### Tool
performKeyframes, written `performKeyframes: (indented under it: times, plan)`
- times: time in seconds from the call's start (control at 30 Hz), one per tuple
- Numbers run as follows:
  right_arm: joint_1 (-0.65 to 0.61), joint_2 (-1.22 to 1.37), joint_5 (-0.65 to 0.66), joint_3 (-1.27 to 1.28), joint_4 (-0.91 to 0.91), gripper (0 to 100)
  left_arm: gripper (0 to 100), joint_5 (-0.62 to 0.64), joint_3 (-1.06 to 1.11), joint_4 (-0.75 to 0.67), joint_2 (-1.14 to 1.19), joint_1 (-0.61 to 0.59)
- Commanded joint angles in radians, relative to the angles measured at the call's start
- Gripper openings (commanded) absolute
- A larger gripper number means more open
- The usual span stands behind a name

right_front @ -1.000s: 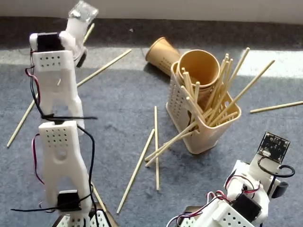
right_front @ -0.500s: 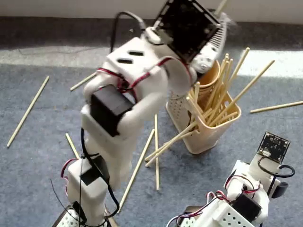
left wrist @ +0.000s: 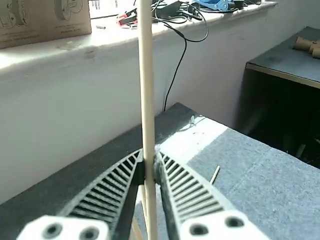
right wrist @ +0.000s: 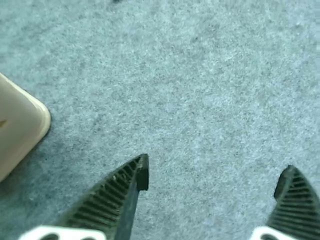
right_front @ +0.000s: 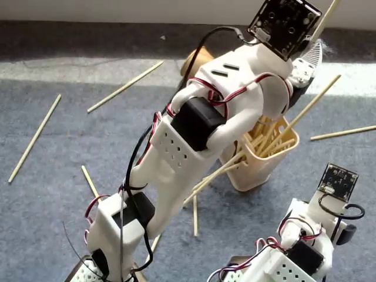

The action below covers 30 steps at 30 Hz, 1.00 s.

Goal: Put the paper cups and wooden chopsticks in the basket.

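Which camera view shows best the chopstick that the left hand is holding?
The left wrist view: the chopstick stands upright, clamped in the left hand. In the high view its end sticks out past the arm; the right wrist view looks at carpet.

Grey felt table cover point(right_front: 70, 176), white ledge point(left wrist: 75, 50) (cardboard box point(left wrist: 45, 20) on it), black cable point(left wrist: 173, 82) trailing down wall

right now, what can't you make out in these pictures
Paper cups: high view, the left arm covers all but a sliver of one.
Basket: high view, the same arm hides most of what is inside.
Chopstick in the left fingers: left wrist view, both ends cut off by the picture's edges.
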Motion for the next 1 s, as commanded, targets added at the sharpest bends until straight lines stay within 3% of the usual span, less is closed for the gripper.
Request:
performKeyframes:
  times: [0.0, 0.17, 0.37, 0.53, 0.7, 0.8, 0.87, 0.97]
  plan:
    - [-0.018, -0.008, 0.009, -0.004, -0.004, 38.2, 3, 0.069, -0.002, 0.034, -0.007, 0.005]
    - [-0.018, -0.008, 0.009, -0.004, -0.004, 38.2, 18, 0.152, -0.004, 0.115, -0.013, 0.001]
    - [-0.016, -0.008, 0.009, -0.004, -0.004, 38.2, 19, 0.153, -0.004, 0.140, -0.016, -0.051]
    - [-0.012, -0.008, 0.009, -0.004, -0.004, 38.2, 19, 0.153, -0.005, 0.164, -0.090, -0.228]
    - [-0.013, -0.008, 0.009, -0.004, -0.004, 38.2, 19, 0.149, 0.004, 0.462, -0.194, -0.464]
    - [-0.012, -0.008, 0.009, -0.004, -0.004, 38.2, 19, -0.038, 0.091, 0.661, -0.157, -0.542]
    - [-0.010, -0.008, 0.009, -0.004, -0.004, 38.2, 19, -0.233, 0.295, 0.649, -0.142, -0.568]
    - [-0.010, -0.008, 0.009, -0.004, -0.004, 38.2, 19, -0.413, 0.602, 0.641, -0.147, -0.539]
